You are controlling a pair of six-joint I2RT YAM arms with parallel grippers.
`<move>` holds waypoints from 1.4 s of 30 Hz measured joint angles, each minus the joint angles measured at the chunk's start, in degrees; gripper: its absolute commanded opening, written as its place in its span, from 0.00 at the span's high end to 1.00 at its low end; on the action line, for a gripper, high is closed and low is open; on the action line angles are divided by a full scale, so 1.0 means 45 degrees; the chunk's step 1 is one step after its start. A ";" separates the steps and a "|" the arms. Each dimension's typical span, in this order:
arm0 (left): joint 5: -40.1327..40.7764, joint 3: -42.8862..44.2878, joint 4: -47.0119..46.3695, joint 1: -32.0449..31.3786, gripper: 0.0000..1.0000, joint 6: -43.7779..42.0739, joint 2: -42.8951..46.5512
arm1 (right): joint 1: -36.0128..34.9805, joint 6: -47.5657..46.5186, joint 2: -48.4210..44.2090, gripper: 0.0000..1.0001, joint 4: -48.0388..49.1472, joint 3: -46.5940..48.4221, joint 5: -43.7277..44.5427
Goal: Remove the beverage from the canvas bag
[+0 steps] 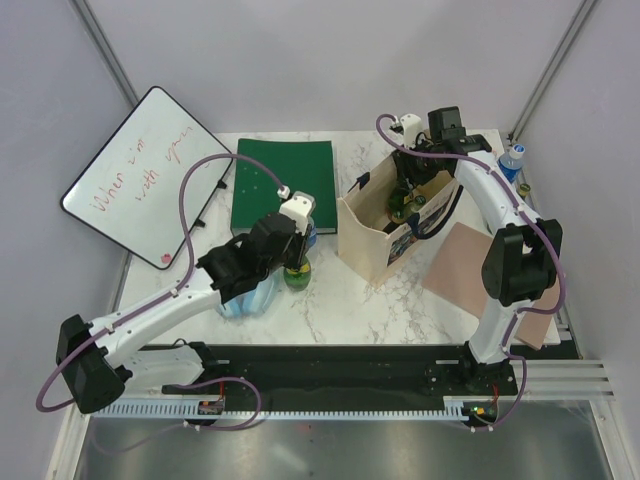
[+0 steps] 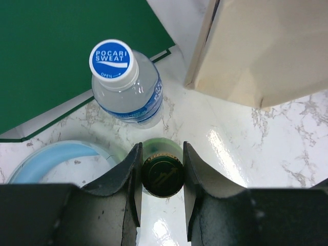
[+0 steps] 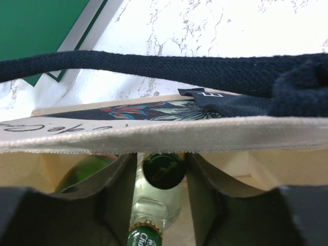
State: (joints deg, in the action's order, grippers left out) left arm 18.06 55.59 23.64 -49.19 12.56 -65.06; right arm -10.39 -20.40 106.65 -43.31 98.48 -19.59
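Two black and white robot arms are working over one white, marble-patterned table (image 1: 330,305). One boxy beige canvas bag (image 1: 372,235), with black woven strap handles (image 3: 154,66) and a dark blue flowered print panel, is standing upright closer to the table's right edge than its left.

The right gripper (image 3: 161,159) is reaching down into the bag's open top. Its two black fingers are straddling the round dark cap of an upright bottle (image 3: 164,170), close on both sides, but I cannot tell whether they are pressing it. Beside that bottle, a clear glass bottle with a green cap (image 3: 145,238) is showing, and there seems to be a third bottle of green glass (image 3: 84,171). So three drinks appear to be sitting in the bag.

The left gripper (image 2: 162,154) is pinching the dark cap of a green glass bottle (image 1: 297,272), which it is holding over the table just left of the bag. Just beyond it, a clear plastic bottle with a blue Pocari Sweat cap (image 2: 125,82) is standing. One more blue-capped bottle (image 1: 512,160) is standing at the far right corner.

Also lying about:
- one flat dark green mat (image 1: 283,185) by the far edge
- one whiteboard with red writing (image 1: 140,175) overhanging the left edge
- one pale blue round dish (image 2: 56,156)
- one flat pink board (image 1: 470,270) at the right edge
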 measured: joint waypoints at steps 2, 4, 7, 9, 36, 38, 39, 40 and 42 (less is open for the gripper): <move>0.0121 -0.0340 -0.0185 0.0000 0.98 -0.0005 0.0000 | 0.0005 -0.0010 0.0000 0.59 0.0049 0.0000 0.0010; 0.0262 -0.0656 -0.0432 -0.0005 0.98 -0.0005 0.0000 | 0.0005 0.0010 0.0000 0.64 0.0107 0.0000 0.0029; 0.0369 -0.1069 -0.0894 0.0000 0.98 0.0000 0.0000 | 0.0015 0.0034 0.0000 0.75 0.0117 0.0000 0.0039; 0.0447 -0.1248 -0.1248 0.0000 0.98 0.0000 0.0000 | 0.0015 0.0015 0.0000 0.82 0.0117 0.0000 0.0044; 0.0962 -0.2045 -0.2497 0.0000 0.09 0.1059 0.1044 | 0.0165 0.0165 -0.0816 1.00 -0.0801 0.1205 -0.0418; 0.0918 -0.1904 -0.2385 0.0000 0.07 0.1059 0.1248 | 0.0233 0.0223 -0.1020 1.00 -0.0923 0.1486 -0.0559; 0.0913 -0.1826 -0.2307 0.0000 0.07 0.1059 0.1413 | 0.0282 0.0267 -0.1107 1.00 -0.1020 0.1695 -0.0631; 0.0913 -0.1739 -0.2263 0.0000 0.07 0.1059 0.1617 | 0.0325 0.0321 -0.1200 1.00 -0.1064 0.1914 -0.0704; 0.0918 -0.1486 -0.2191 0.0000 0.06 0.1059 0.2040 | 0.0418 0.0389 -0.1389 1.00 -0.1088 0.2297 -0.0821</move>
State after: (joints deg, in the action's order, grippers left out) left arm 22.20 48.90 13.78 -49.19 17.32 -55.88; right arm -8.51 -18.65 100.40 -48.21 108.81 -23.29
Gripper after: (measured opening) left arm 0.929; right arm 0.403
